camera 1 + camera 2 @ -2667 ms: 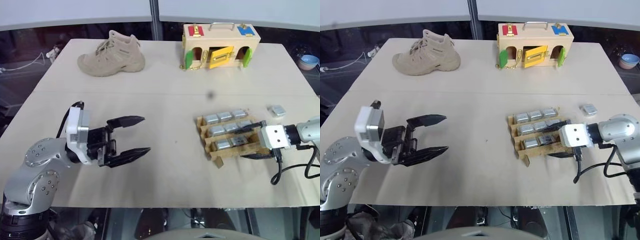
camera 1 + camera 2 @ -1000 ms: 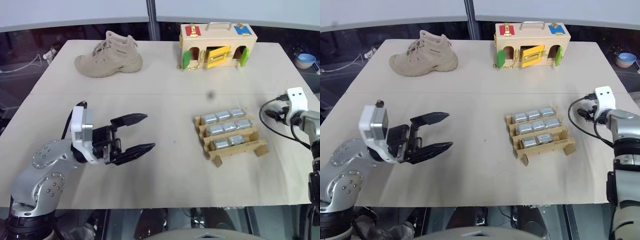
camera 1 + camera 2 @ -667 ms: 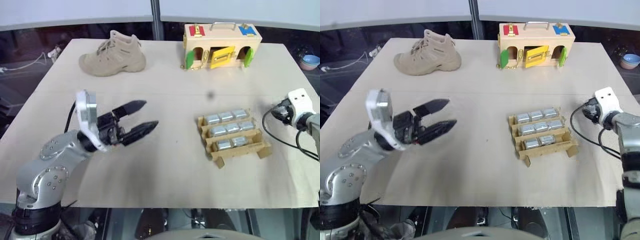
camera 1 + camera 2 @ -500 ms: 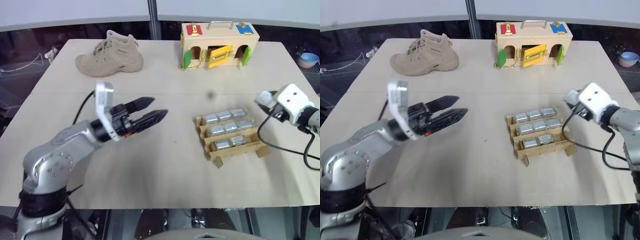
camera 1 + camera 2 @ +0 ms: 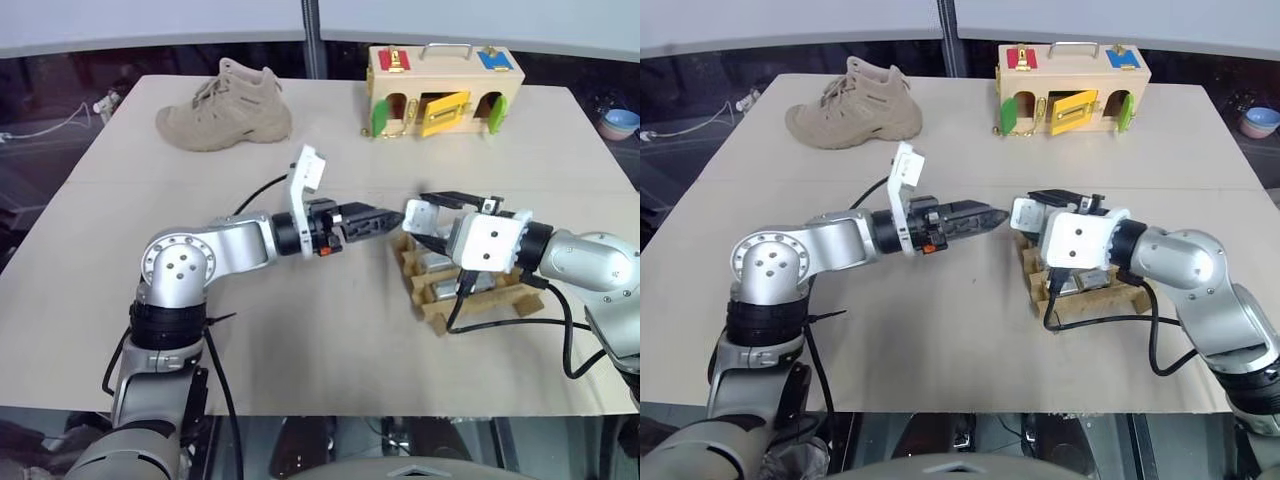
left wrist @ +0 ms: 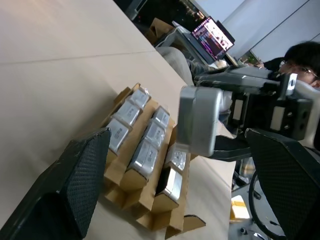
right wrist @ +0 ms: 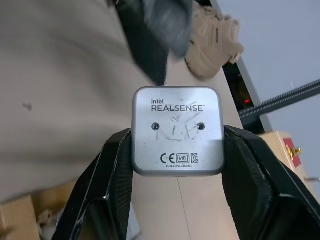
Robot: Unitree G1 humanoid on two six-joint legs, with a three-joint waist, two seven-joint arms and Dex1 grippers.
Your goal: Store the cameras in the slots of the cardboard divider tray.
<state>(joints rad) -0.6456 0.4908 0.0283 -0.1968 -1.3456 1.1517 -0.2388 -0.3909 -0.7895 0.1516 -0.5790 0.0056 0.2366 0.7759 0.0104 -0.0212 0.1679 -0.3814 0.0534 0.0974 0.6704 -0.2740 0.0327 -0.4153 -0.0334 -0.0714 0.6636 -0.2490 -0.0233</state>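
Plainly, the right gripper (image 7: 176, 150) is pinching one camera (image 7: 177, 131) between its two black fingers (image 7: 107, 170), which press on the block's two opposite side edges and leave its flat printed face bare. That camera hangs above the table (image 5: 330, 330), just over the far left corner of the cardboard tray (image 5: 470, 305). Facing it from the other side, the left gripper (image 5: 375, 220) has its jaws spread wide, as the left wrist view shows, and its tips point at the held camera from just beside it without touching.

Beyond the hands, the tray sits on the table with the other cameras (image 6: 145, 155) standing in its slots; the near row looks to have one slot open, though the right arm covers part of it. Farther back are a tan boot (image 5: 225, 105) and a wooden box with coloured doors (image 5: 445, 85).

By its look the camera is a stiff metal block, light for its size, with smooth rounded sides that could slide in a loose grip. Flat opposite edges seem the safest hold, keeping clear of the face. The slots look snug and the cardboard strips could bend if the block goes in tilted.
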